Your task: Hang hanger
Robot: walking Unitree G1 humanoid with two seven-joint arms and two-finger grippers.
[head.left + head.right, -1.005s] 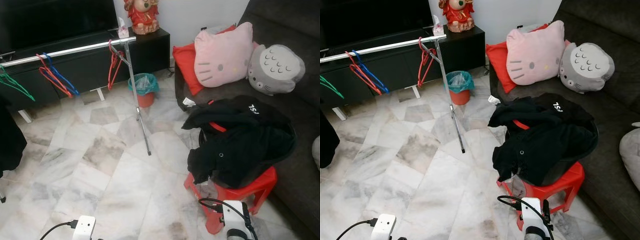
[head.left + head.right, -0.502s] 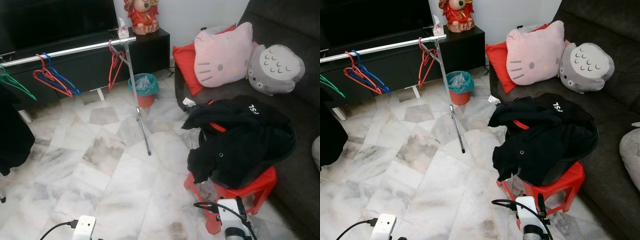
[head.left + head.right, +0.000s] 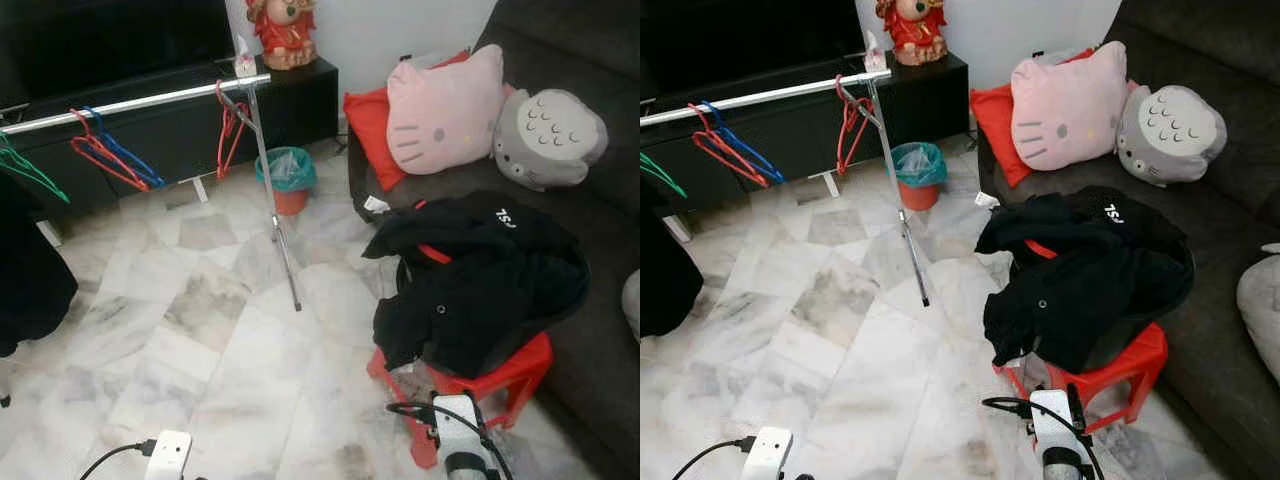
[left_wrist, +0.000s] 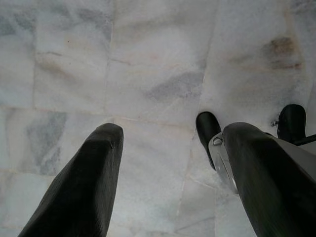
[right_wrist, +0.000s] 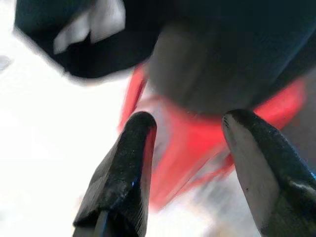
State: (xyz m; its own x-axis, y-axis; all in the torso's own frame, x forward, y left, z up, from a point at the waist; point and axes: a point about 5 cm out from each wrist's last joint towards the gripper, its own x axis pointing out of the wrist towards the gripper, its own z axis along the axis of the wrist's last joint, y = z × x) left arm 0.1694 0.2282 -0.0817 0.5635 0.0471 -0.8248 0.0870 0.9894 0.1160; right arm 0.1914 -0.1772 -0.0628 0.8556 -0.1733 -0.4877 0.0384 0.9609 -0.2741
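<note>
Two grippers low, both spread and empty. Right gripper (image 5: 185,163) points at red stool (image 3: 505,372) just ahead, black jacket (image 3: 480,280) heaped on it; a red strip, likely a hanger (image 3: 433,254), pokes from the folds. Left gripper (image 4: 168,173) faces bare marble floor (image 3: 220,330). Rail (image 3: 140,100) runs crosswise, well off to the front-left. Right arm nearer.
</note>
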